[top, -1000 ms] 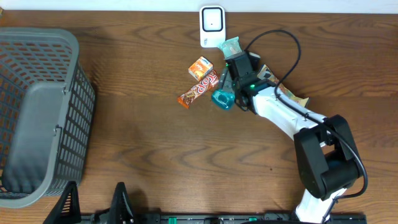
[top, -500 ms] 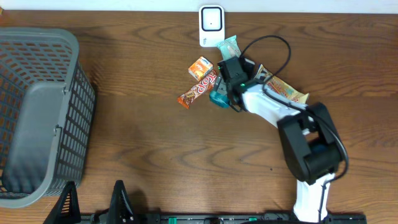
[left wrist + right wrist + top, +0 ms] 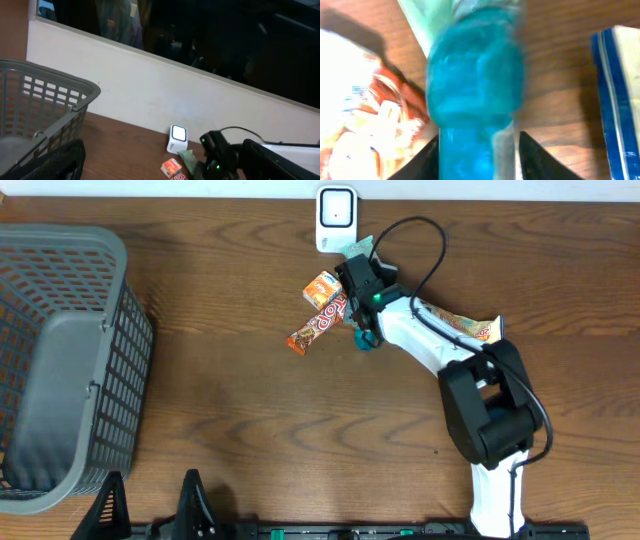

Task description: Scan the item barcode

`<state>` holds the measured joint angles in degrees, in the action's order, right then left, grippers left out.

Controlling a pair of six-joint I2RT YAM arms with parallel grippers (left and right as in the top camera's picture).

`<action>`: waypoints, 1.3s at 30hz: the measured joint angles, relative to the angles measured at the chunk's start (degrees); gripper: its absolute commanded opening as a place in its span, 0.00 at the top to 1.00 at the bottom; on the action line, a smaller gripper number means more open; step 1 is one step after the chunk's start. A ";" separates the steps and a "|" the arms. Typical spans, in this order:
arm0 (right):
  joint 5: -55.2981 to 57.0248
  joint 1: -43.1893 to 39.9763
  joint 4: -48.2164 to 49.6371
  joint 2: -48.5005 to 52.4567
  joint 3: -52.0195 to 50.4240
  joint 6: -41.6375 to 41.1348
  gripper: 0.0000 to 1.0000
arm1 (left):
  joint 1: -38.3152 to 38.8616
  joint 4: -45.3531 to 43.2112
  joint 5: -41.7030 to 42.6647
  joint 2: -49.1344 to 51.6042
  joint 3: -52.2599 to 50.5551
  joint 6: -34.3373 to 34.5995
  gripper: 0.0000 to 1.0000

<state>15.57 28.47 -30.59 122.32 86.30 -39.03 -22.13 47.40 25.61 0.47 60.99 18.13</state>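
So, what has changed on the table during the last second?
The right gripper lowered a little toward the table top, and its jaws closed on the teal packet. The basket, orange box, brown candy bar, scanner and open left gripper stayed as they were.

The teal-blue translucent rounded packet (image 3: 475,85) sat between the two dark fingers of the right tool (image 3: 477,145), filling the gap and touching both. From overhead only its teal edge (image 3: 365,340) showed beside the arm, apart from the white rounded-cornered scanner (image 3: 338,215).
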 measured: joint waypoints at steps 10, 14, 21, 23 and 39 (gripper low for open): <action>-4.26 -0.26 0.57 0.07 0.28 7.02 0.80 | 0.00 0.00 0.00 0.00 0.00 0.02 0.02; -4.37 -0.26 0.11 0.07 0.35 7.43 0.82 | 0.00 0.02 0.00 0.00 0.00 0.02 0.02; -4.79 -0.15 -8.37 -0.55 1.03 -2.27 0.62 | -1.11 0.22 0.00 0.00 0.00 0.02 0.02; -5.90 -0.11 -9.49 -0.61 0.98 -6.80 0.30 | -1.66 0.24 0.00 0.00 0.00 0.02 0.02; -28.33 0.22 -10.43 -0.46 0.52 -35.15 0.01 | -2.10 0.26 0.00 0.00 0.00 0.02 0.02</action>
<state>-12.75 28.69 -41.01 121.86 86.83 -74.17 -24.23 47.66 25.61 0.47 60.99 18.15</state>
